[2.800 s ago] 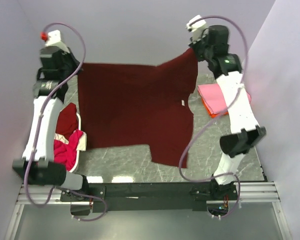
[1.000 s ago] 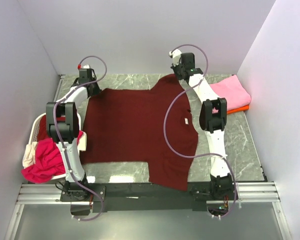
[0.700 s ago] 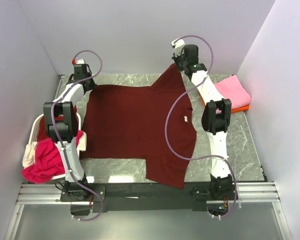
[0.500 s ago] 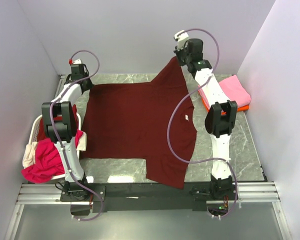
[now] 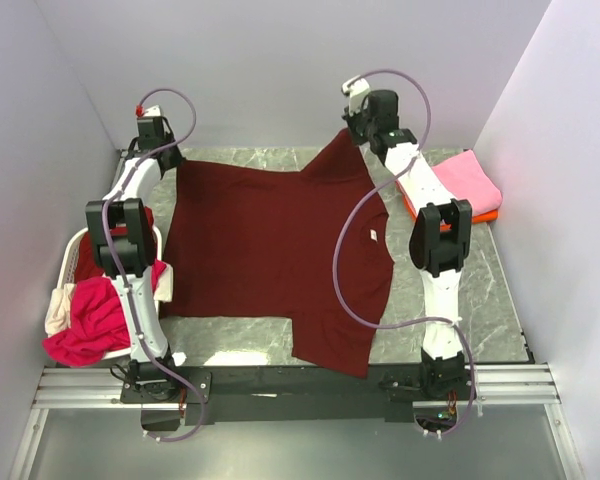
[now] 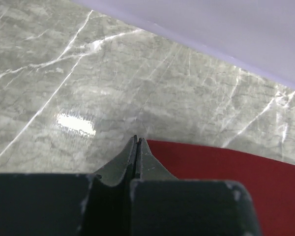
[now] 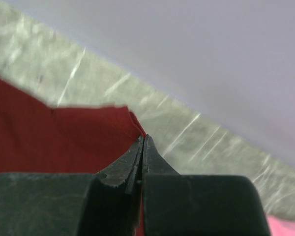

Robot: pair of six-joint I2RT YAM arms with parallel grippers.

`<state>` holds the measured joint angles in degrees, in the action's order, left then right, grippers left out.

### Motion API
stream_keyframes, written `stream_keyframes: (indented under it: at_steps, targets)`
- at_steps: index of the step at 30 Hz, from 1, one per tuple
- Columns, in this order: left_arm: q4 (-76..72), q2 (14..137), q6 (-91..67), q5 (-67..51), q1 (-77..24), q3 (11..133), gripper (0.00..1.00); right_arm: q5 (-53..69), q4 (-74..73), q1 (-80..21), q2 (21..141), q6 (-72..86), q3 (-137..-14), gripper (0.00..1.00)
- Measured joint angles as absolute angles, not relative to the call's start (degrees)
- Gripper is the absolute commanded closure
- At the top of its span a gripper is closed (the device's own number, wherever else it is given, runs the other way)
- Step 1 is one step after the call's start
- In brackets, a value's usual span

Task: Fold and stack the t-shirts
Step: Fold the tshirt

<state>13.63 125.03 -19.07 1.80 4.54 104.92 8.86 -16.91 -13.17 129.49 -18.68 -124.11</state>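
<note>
A large dark maroon t-shirt lies spread over the marble table, its near sleeve hanging past the front edge. My left gripper is shut on its far left corner; in the left wrist view the closed fingertips sit at the cloth's edge. My right gripper is shut on the far right corner and holds it slightly raised; the right wrist view shows cloth pinched at the tips. A folded pink shirt lies on an orange one at the far right.
A white plastic basket stands at the left edge with a magenta shirt and a cream one spilling over its rim. The back wall is close behind both grippers. Bare marble shows right of the maroon shirt.
Both arms brought the held maroon shirt from up in the air down onto the table. In the last half second the right gripper dropped slightly and the left drew back toward the far left corner.
</note>
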Motion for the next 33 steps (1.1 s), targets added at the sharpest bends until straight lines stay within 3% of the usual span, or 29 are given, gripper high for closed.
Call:
stream_keyframes:
  at_steps: [13,21,33]
  targets:
    - [13.9,130.3,-18.1,0.5,4.8,106.7,1.0,12.1,-13.4,-13.3,111.8,-18.6,-99.9,1.0]
    - [11.7,127.6,-18.1,-0.2,6.2,99.2,1.0,14.6,-9.8,-13.3,102.0,-18.2,-92.3,1.0]
    - [9.9,123.9,-18.1,-0.7,7.2,95.9,1.0,17.2,-10.3,-13.4,96.9,-17.6,-82.0,1.0]
